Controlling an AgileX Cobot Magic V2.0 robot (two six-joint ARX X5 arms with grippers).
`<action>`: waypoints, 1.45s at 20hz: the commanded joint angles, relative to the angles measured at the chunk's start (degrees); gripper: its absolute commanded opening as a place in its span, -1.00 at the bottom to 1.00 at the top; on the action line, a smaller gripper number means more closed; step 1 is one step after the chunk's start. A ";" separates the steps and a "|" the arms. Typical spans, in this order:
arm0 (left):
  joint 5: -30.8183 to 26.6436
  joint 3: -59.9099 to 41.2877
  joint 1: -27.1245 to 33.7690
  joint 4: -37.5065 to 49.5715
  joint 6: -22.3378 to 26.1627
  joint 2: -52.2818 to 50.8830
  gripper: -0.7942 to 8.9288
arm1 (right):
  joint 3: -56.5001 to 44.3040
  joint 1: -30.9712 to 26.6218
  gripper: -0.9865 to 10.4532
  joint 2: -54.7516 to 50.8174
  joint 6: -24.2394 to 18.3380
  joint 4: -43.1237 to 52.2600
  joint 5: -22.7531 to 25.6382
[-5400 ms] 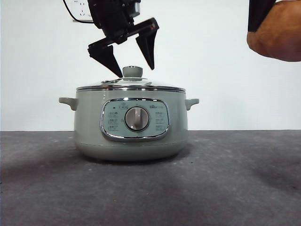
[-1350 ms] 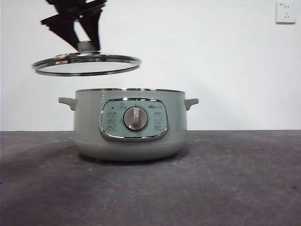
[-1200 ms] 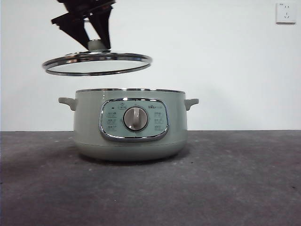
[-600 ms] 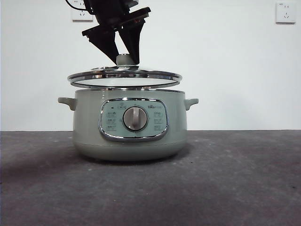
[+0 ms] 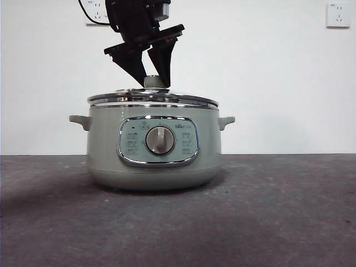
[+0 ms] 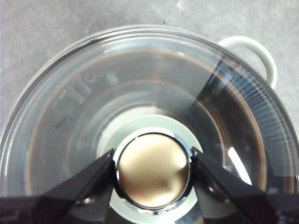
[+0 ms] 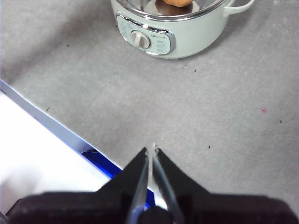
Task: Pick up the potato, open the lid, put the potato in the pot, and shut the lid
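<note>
The sage-green pot (image 5: pixel 105 150) stands mid-table, its dial facing the front camera. The glass lid (image 5: pixel 153 99) lies level at the pot's chrome rim; whether it is fully seated I cannot tell. My left gripper (image 5: pixel 154 79) comes down from above and is shut on the lid's knob (image 6: pixel 153 170), one jaw on each side. Through the glass in the right wrist view, the orange-brown potato (image 7: pixel 174 3) shows inside the pot (image 7: pixel 187 42). My right gripper (image 7: pixel 152 148) is shut on nothing, well above the table and apart from the pot.
A white surface shows beyond the edge of the grey table below the right gripper. One pot handle (image 6: pixel 259 51) sticks out beside the lid. A white wall with sockets (image 5: pixel 337 15) stands behind.
The left gripper carried the lid from up at the left, rightward and down, onto the pot's rim. Before that, the lid was lifted and the potato left view.
</note>
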 commanded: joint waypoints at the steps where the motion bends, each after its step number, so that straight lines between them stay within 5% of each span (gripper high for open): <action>1: 0.31 -0.17 -0.26 0.46 -0.68 1.68 -0.85 | -0.85 0.09 -0.79 -0.24 0.66 -1.18 0.02; 11: 0.13 -0.17 0.26 1.57 -0.46 1.68 -0.80 | -0.85 0.09 -0.79 -0.20 0.63 -1.18 0.02; 14: 0.26 -0.17 0.26 1.66 -0.66 1.66 0.06 | -0.85 0.09 -0.79 -0.20 0.63 -1.18 0.02; 16: 0.24 -0.15 0.26 2.14 -0.68 1.62 0.28 | -0.85 0.09 -0.79 -0.20 0.63 -1.18 0.02; 27: 0.28 -0.13 0.24 -3.08 -0.68 -8.87 0.22 | -0.85 0.09 -0.79 -0.17 0.63 -1.16 4.00; 29: 0.28 -0.13 0.24 -7.23 -0.68 -11.67 -0.23 | -0.85 0.09 -0.77 -0.17 0.61 -1.16 4.11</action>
